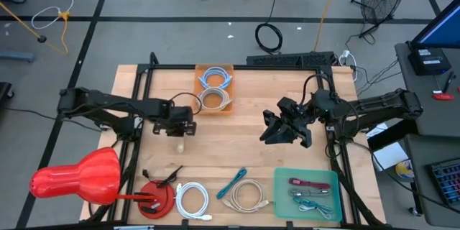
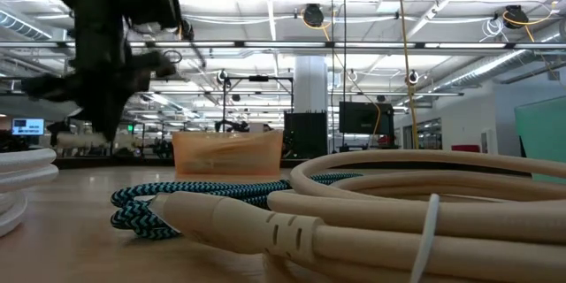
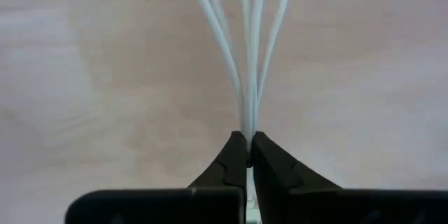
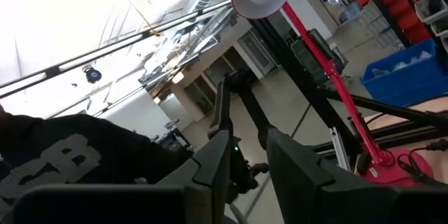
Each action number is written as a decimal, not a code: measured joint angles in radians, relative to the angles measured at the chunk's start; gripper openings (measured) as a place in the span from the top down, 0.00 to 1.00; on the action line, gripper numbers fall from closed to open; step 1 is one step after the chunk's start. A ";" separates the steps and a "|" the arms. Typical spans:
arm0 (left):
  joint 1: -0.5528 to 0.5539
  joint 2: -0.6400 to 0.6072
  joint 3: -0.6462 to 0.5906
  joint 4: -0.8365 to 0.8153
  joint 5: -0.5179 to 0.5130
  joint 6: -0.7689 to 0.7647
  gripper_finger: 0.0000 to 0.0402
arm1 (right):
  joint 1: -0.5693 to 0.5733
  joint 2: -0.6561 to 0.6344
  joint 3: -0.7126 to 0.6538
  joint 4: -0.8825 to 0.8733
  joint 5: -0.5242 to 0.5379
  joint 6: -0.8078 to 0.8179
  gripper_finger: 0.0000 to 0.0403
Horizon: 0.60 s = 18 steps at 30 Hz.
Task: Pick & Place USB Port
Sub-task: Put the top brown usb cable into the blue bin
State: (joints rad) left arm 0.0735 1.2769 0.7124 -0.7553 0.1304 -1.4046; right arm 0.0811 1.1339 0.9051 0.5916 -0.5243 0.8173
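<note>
Cable strands, white, are pinched between the pressed-together fingers of the left gripper, held above the table near the orange bin at the far edge, probably for carrying to a container. The right gripper is parked mid-table right, fingers partly spread with nothing between them. No labels or writing can be read on cable or bins.
</note>
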 joint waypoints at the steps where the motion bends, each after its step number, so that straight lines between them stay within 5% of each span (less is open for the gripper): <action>1: -0.010 -0.026 0.012 0.017 -0.012 -0.013 0.98 | 0.000 0.000 0.000 0.000 0.000 0.000 0.79; 11: -0.074 -0.218 0.067 0.227 -0.175 -0.071 0.98 | -0.001 0.000 0.000 -0.003 0.000 0.000 0.79; 18: -0.088 -0.242 0.067 0.467 -0.210 -0.032 0.98 | -0.017 0.000 0.000 -0.013 0.006 0.008 0.79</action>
State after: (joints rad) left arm -0.0143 1.0344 0.7795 -0.2881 -0.0792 -1.4370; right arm 0.0644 1.1339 0.9051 0.5783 -0.5182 0.8255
